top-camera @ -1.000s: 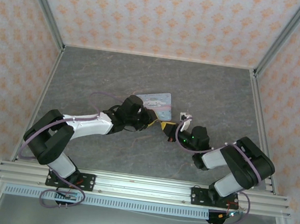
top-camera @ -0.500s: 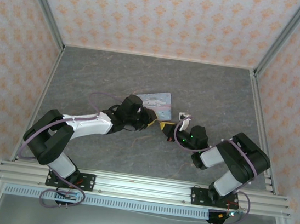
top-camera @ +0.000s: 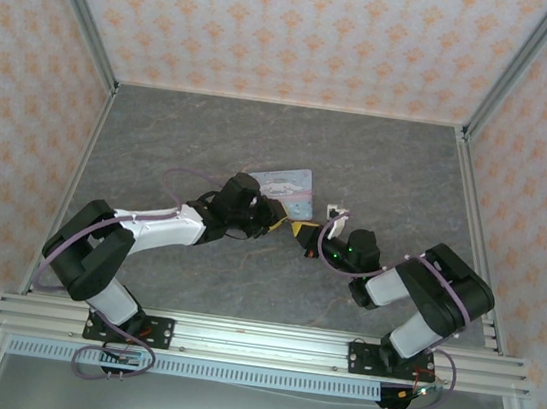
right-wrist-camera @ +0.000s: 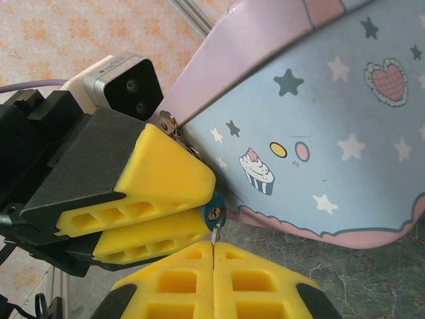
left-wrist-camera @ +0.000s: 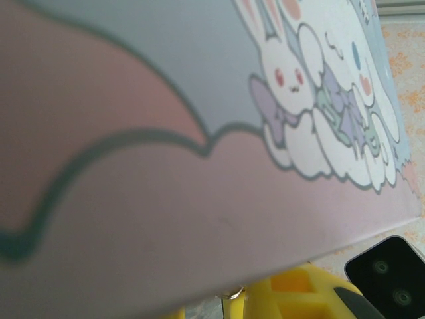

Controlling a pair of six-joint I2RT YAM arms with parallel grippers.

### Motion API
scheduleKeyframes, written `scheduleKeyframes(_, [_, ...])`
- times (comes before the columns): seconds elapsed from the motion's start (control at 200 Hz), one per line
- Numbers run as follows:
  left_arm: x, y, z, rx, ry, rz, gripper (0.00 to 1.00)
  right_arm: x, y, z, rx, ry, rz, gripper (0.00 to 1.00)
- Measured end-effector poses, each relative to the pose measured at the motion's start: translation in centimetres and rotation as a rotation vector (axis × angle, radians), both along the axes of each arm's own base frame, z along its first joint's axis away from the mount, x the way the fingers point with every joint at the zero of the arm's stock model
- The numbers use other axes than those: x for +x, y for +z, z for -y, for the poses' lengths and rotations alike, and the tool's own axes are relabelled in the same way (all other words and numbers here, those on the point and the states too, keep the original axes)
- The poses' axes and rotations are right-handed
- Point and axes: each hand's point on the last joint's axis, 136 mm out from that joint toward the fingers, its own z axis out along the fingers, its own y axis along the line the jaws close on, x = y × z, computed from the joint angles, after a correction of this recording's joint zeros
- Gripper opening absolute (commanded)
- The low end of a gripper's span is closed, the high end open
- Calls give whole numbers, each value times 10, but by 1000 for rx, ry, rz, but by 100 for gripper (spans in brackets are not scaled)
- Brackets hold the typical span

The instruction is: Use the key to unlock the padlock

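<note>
Two grippers meet beside the pale blue-and-pink cartoon tin box point(right-wrist-camera: 319, 133). Left gripper point(right-wrist-camera: 206, 205) pinches the tiny dark teal padlock point(right-wrist-camera: 216, 212). Right gripper point(right-wrist-camera: 213, 258), jaws fully closed, clamps the thin silvery key point(right-wrist-camera: 214, 234), tip at keyhole. Insertion step; next probably needs straight push, then twist.

Quick headcount — two arms, the left arm point(top-camera: 159, 228) and the right arm point(top-camera: 444, 288), so two grippers: left gripper point(right-wrist-camera: 207, 199) and right gripper point(right-wrist-camera: 213, 251). Two yellow fingers point(right-wrist-camera: 166, 173) each, four total. One cartoon tin point(right-wrist-camera: 319, 119), one padlock point(right-wrist-camera: 215, 211), one key point(right-wrist-camera: 214, 234) — and one table point(top-camera: 161, 139).
</note>
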Motion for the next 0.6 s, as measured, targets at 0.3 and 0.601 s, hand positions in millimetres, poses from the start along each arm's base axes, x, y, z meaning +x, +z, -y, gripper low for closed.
scheduleKeyframes(0.3, [-1,2,0,-4,-1,4,2,-1,0,1,-3,-2,1,0])
scheduleKeyframes(0.601, [-1,3,-1,-5,-1,4,2,-1,0,1,-3,-1,1,0])
